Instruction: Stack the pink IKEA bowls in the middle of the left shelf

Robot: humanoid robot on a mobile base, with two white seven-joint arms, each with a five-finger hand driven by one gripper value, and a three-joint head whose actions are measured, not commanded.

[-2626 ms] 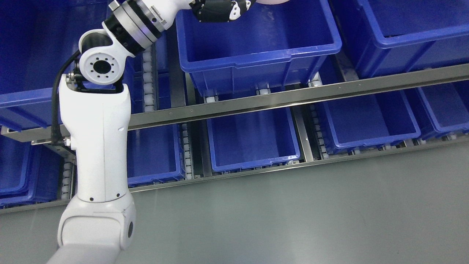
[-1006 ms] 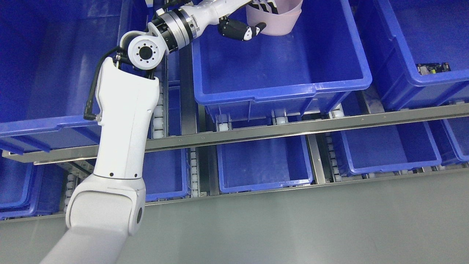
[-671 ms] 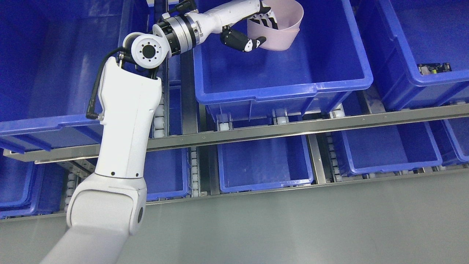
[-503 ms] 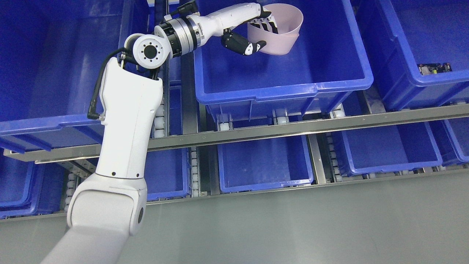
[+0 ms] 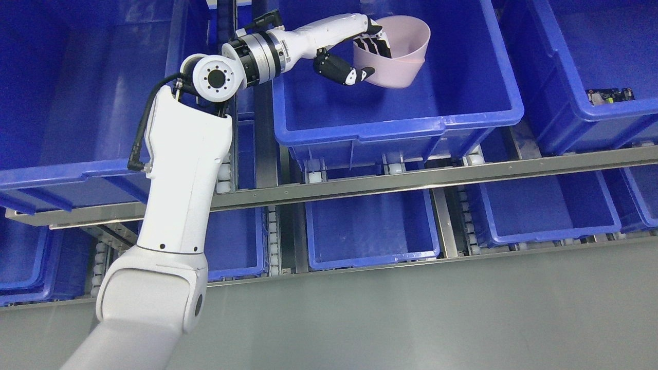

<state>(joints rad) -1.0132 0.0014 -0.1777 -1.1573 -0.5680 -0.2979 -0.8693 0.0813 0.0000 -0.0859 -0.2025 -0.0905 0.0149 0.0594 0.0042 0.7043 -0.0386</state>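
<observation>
A grey floor is running along the bottom, and above it a metal flow-rack shelf is carrying rows of blue plastic bins on roller tracks. The white left arm is reaching up from the lower left into the large middle bin of the upper row. Its left robot hand is pinching the near wall of the pink bowls, fingers inside and thumb outside. The bowls are sitting nested, tilting with their mouth facing up and toward the left, above the bin's far part.
</observation>
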